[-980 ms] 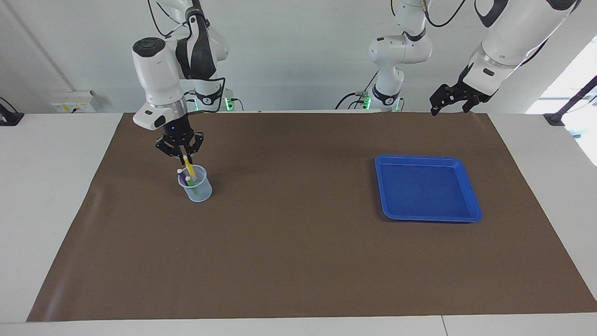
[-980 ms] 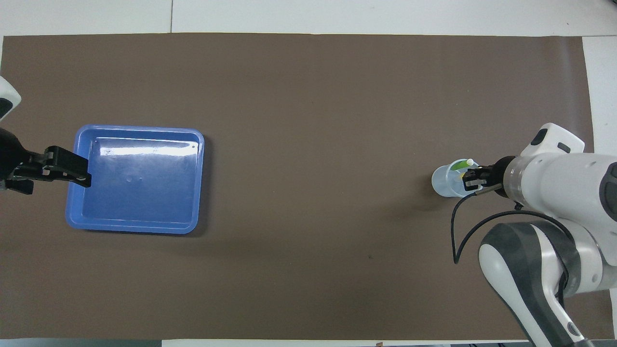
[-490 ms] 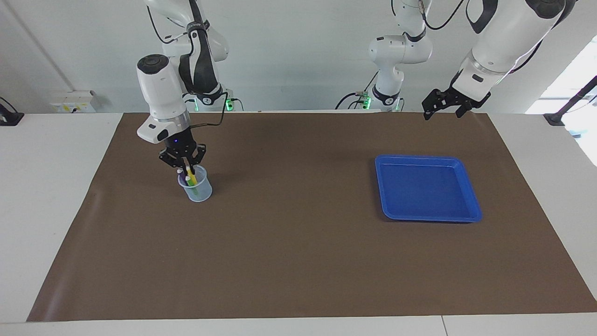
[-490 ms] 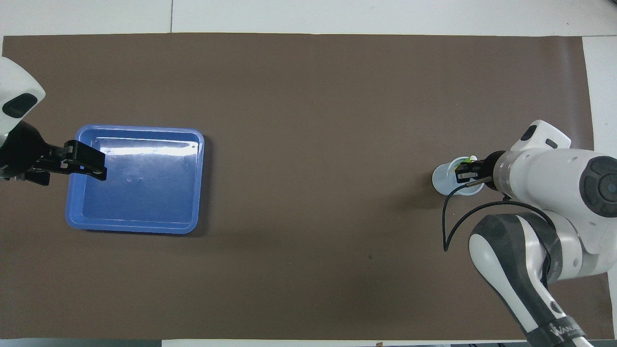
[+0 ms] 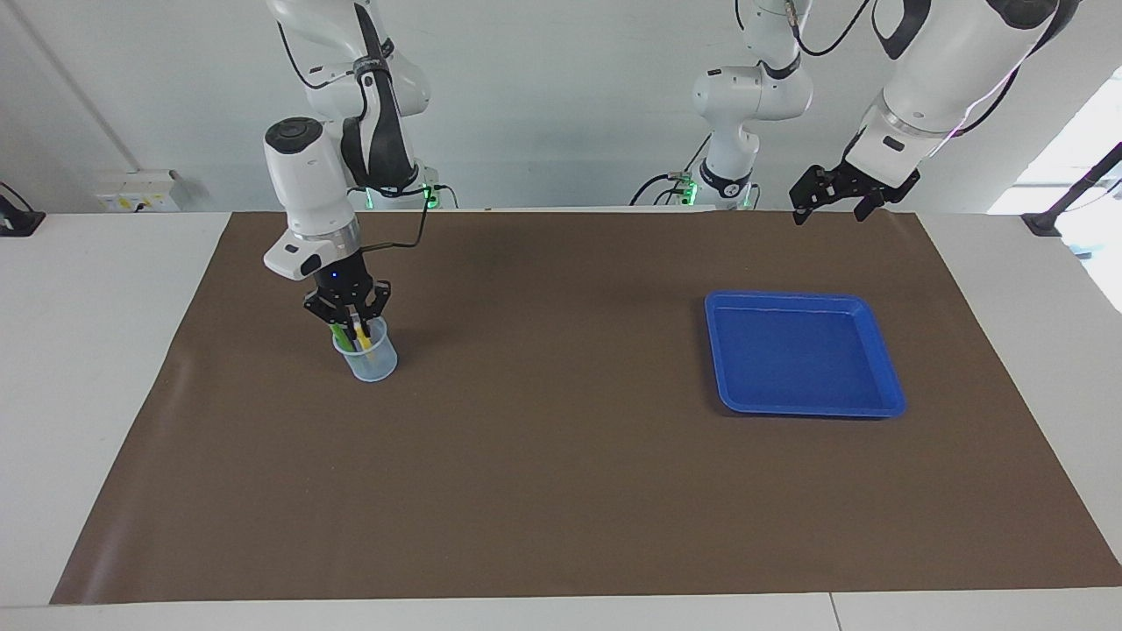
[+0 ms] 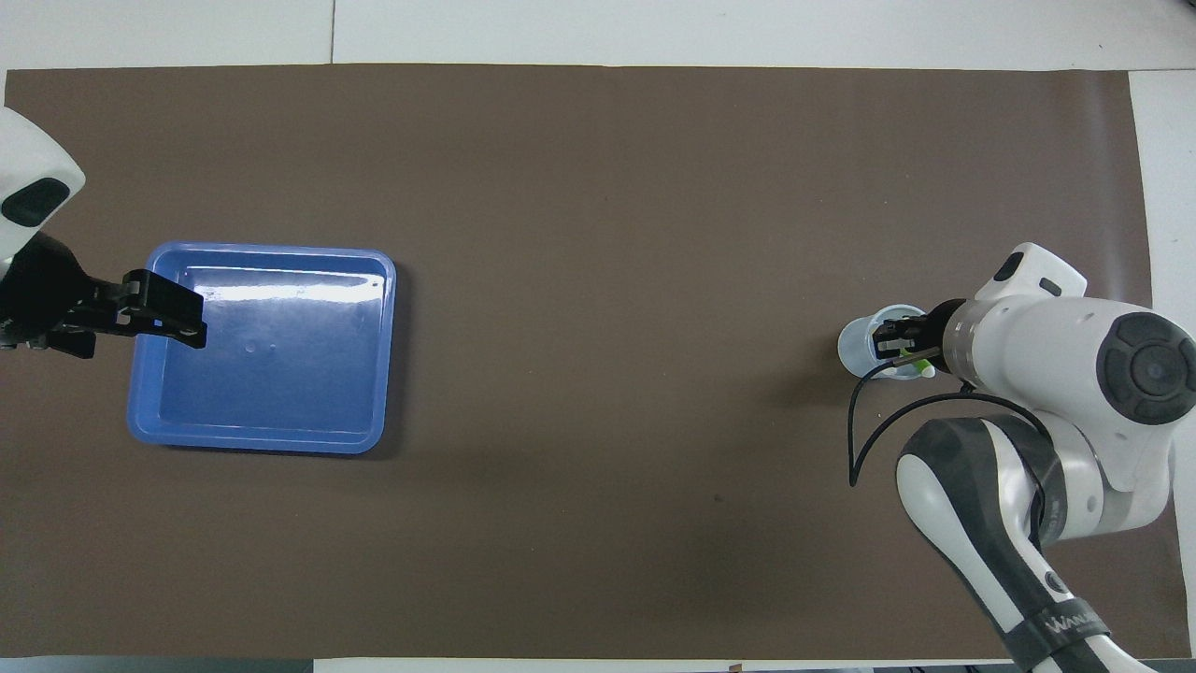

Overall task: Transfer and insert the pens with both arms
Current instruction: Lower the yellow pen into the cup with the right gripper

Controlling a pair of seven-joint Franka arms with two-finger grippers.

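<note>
You'll see the right tool (image 5: 352,319) has come down onto the clear cup (image 5: 368,355) — the yellow pen (image 5: 360,334) it grips now sits deep among the others. Your left tool (image 5: 828,194) is still hovering open above the blue tray's edge.

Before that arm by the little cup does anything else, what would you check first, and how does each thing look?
1. Clear plastic cup standing upright on the brown mat: ok.
2. Right pincer shut on the slim yellow pen, low at the cup's mouth: ok.
3. Yellow pen's lower end inside the cup: ok.
4. Pen resting on the cup's bottom, so it can be let go: cannot tell.
5. Green pen in the cup beside it: ok; the purple one, cannot tell.
6. Left pincer open, holding nothing, waiting in the air by the empty blue plastic tray: ok.
</note>
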